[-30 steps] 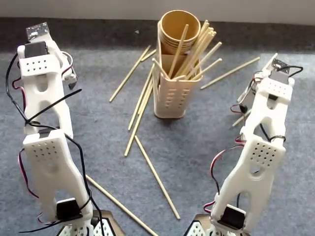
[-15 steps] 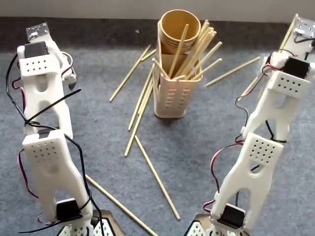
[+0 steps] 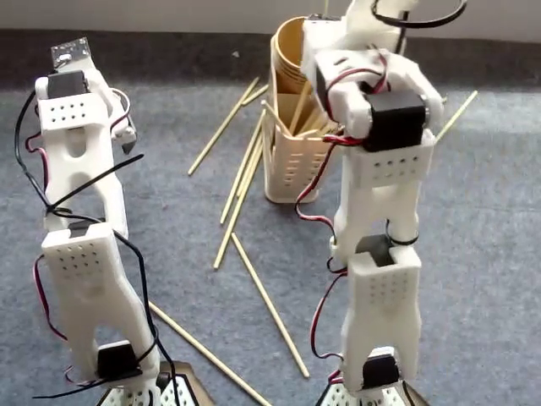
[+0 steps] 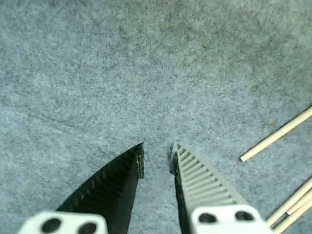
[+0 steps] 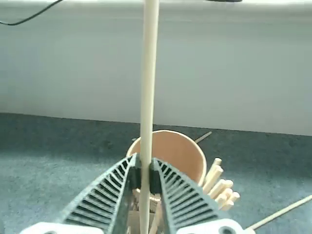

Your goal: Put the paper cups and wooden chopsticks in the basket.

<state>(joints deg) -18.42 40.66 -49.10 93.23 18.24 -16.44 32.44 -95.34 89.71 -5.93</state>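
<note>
A cream perforated basket point(image 3: 292, 173) stands at the back middle of the grey carpet, holding stacked paper cups point(image 3: 292, 51) and several chopsticks point(image 3: 296, 114). My right gripper point(image 5: 145, 168) is shut on one wooden chopstick point(image 5: 148, 73), held upright directly above the top cup point(image 5: 178, 151). The right arm point(image 3: 385, 127) is raised over the basket and hides its right side. My left gripper point(image 4: 157, 153) hangs over bare carpet at the far left, narrowly open with nothing between its fingers. Loose chopsticks point(image 3: 241, 190) lie to the left of the basket and in front of it.
More loose chopsticks lie on the carpet: one long stick point(image 3: 269, 304) in front of the basket, another point(image 3: 203, 351) near the left arm's base, one point(image 3: 452, 114) at the right. Stick ends point(image 4: 278, 139) lie beside the left gripper. A pale wall runs behind the basket.
The right arm has lifted a chopstick from the right side of the carpet and swung it left and up, over the basket. The left arm has stayed put.
</note>
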